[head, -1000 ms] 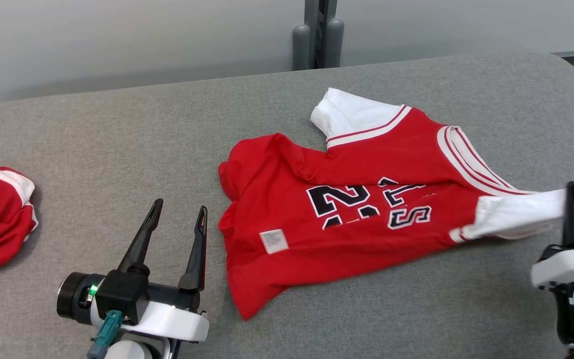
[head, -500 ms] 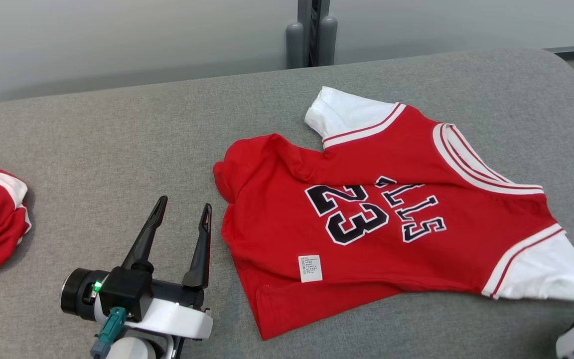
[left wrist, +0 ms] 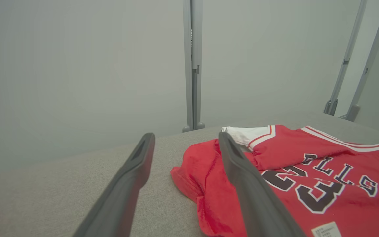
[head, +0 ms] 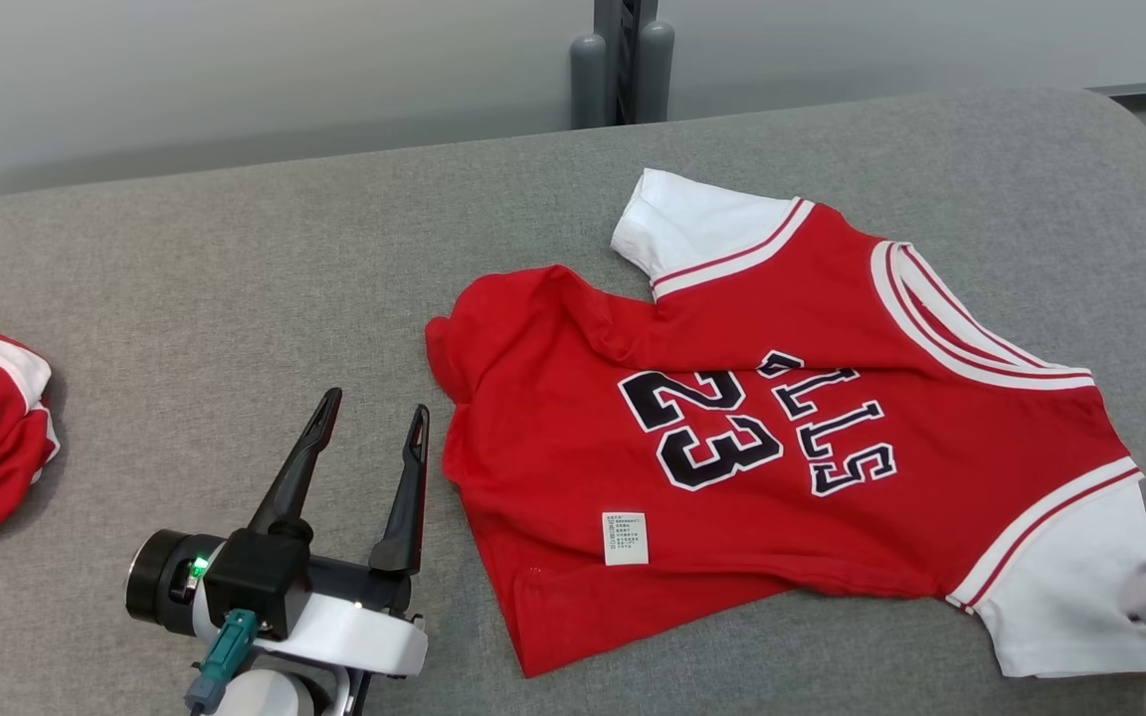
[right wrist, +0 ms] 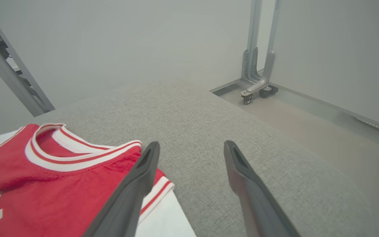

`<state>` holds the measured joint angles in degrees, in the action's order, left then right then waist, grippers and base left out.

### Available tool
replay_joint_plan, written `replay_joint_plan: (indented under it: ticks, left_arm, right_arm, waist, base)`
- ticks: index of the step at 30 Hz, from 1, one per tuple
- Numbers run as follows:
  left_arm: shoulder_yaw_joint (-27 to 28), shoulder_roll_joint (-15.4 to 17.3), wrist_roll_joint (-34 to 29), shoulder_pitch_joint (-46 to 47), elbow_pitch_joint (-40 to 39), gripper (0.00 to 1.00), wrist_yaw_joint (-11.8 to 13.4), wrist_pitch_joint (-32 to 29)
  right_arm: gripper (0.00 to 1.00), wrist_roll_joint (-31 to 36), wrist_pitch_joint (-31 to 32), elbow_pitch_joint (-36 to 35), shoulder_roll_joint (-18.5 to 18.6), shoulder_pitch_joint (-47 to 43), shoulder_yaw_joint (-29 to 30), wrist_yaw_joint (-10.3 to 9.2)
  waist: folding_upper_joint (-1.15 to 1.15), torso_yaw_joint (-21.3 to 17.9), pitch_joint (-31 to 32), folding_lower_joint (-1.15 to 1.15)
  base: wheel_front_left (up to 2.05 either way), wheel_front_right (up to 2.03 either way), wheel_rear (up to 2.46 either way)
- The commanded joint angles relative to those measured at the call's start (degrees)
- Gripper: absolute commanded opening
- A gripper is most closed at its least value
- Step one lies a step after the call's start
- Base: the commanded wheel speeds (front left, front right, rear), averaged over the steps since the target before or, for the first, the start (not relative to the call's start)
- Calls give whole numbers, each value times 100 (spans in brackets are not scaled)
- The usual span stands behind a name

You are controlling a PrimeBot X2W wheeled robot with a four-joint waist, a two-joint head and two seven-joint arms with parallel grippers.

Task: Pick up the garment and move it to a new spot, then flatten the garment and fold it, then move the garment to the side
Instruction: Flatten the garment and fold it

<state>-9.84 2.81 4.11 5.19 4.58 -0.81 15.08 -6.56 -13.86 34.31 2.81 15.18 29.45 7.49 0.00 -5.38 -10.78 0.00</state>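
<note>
Right gripper [right wrist: 191,144] now off jersey sleeve [head: 1065,587]

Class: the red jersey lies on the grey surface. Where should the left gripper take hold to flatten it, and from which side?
Probably the rumpled hem corner of the jersey, approached from the robot's left by the open left gripper: that edge is bunched and raised, so pinchable, and lies nearest.

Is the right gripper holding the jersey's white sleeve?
No, the right gripper stands open, and the white sleeve lies free on the grey cushion.
</note>
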Motion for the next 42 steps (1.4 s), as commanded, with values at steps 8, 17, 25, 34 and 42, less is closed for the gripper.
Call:
replay_joint_plan:
  ticks: [8, 17, 25, 34, 42]
  left_arm:
    - [-21, 17, 66, 43, 9, 100, 36, 4]
    - [-6, 16, 148, -71, -127, 100, 115, 4]
    - [40, 16, 198, -230, -91, 100, 142, 4]
    - [77, 17, 205, -163, -39, 100, 113, 4]
    - [151, 32, 16, 46, 437, 100, -38, 4]
  right_arm:
    - [100, -557, -143, -1752, 41, -110, -2050, 1]
    - [100, -779, -134, -2719, 335, -619, -3458, 1]
    - [100, -778, -136, -2646, 375, -789, -3821, 1]
    - [100, -763, -136, -2585, 306, -731, -3824, 1]
    - [100, -729, -136, -2586, 273, -595, -3807, 1]
  waist:
    - [0, 140, 120, 0]
    - [0, 335, 259, 0]
    - [0, 375, 355, 0]
    - [0, 327, 278, 0]
    - [0, 135, 13, 0]
  base:
    - [0, 0, 0]
    - [0, 0, 0]
    - [0, 0, 0]
    - [0, 0, 0]
    - [0, 0, 0]
